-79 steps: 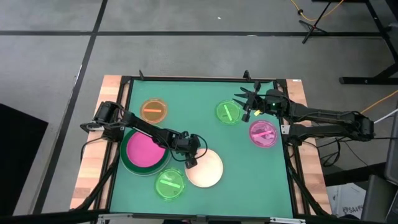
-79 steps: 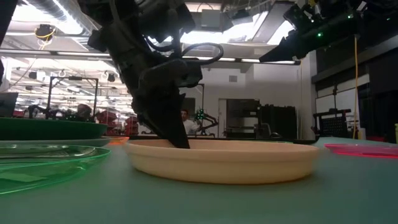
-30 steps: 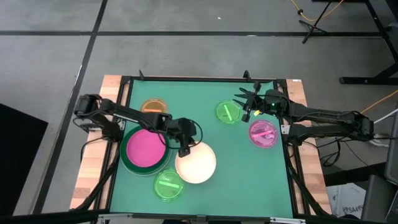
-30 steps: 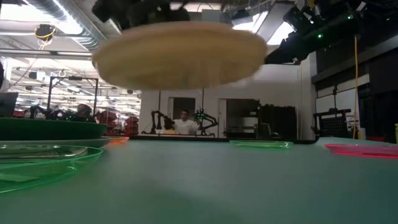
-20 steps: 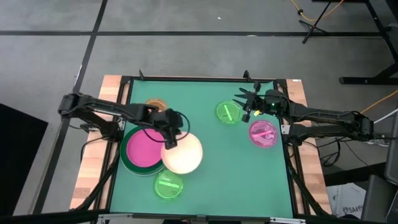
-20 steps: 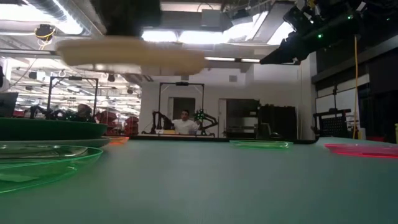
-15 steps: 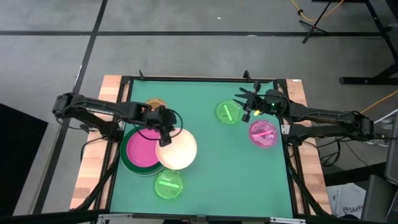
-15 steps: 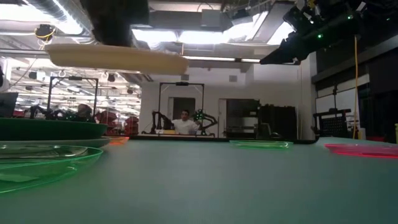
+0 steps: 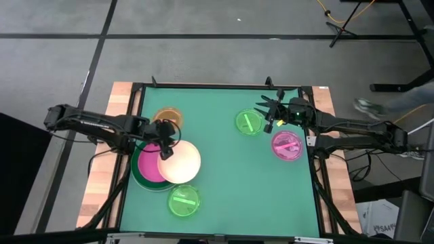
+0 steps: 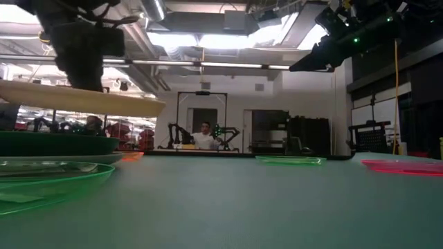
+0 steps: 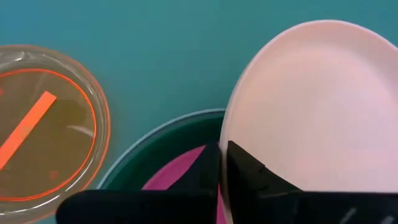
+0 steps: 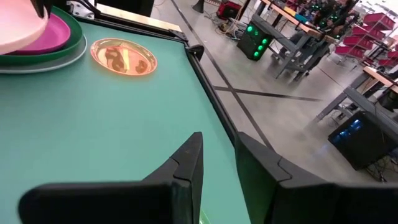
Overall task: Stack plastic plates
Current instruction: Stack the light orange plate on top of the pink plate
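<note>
Left tool point(image 11: 219, 163) is clamped on the rim of the cream plate point(image 9: 179, 163), held in the air partly over the magenta plate point(image 9: 149, 163), which sits in the dark green plate point(image 9: 139, 177).

Handling, est.: light, stiff, thin plastic; slick rim, so pinch at the edge and keep it level.

Low view shows clearance above the stack; high view shows overlap only. Left wrist view shows the rim pinch.

Right tool point(image 12: 214, 158) waits beyond the lime-green plate point(image 9: 249, 123), fingers apart.

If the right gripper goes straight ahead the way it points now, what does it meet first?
Probably nothing on the table: the right gripper points over the green tabletop toward its edge. The orange plate lies off to one side. Depth is unclear.
</note>
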Available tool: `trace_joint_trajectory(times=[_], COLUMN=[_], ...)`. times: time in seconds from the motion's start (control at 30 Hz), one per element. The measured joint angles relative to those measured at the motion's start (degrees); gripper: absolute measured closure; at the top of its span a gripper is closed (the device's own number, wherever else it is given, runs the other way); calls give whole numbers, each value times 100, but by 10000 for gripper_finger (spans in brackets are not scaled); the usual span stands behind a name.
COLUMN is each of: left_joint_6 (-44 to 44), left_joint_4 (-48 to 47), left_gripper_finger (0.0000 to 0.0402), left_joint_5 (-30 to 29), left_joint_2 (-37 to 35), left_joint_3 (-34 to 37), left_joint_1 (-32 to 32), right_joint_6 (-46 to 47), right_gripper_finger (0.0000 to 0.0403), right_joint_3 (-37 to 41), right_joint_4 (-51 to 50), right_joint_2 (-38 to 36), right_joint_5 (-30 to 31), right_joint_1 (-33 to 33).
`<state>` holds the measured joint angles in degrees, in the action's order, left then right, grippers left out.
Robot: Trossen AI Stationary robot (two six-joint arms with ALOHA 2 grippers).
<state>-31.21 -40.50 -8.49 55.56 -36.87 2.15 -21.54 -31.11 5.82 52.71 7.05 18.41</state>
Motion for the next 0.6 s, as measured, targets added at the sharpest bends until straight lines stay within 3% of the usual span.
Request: trace_joint_trajectory(times=[0.17, 0.6], left_joint_6=[-21, -24], left_joint_4=[-40, -1525], left_gripper_finger=[397, 397], left_joint_5=[-2, -287], left_joint_2=[-517, -1098], left_joint_3=[264, 299], left_joint_1=[0, 0], right_joint_6=[0, 0], right_gripper_finger=[319, 319], right_joint_3=[0, 0], right_joint_4=[0, 1], right_joint_2=[0, 0], right_joint_5=[0, 0], right_joint_1=[0, 0])
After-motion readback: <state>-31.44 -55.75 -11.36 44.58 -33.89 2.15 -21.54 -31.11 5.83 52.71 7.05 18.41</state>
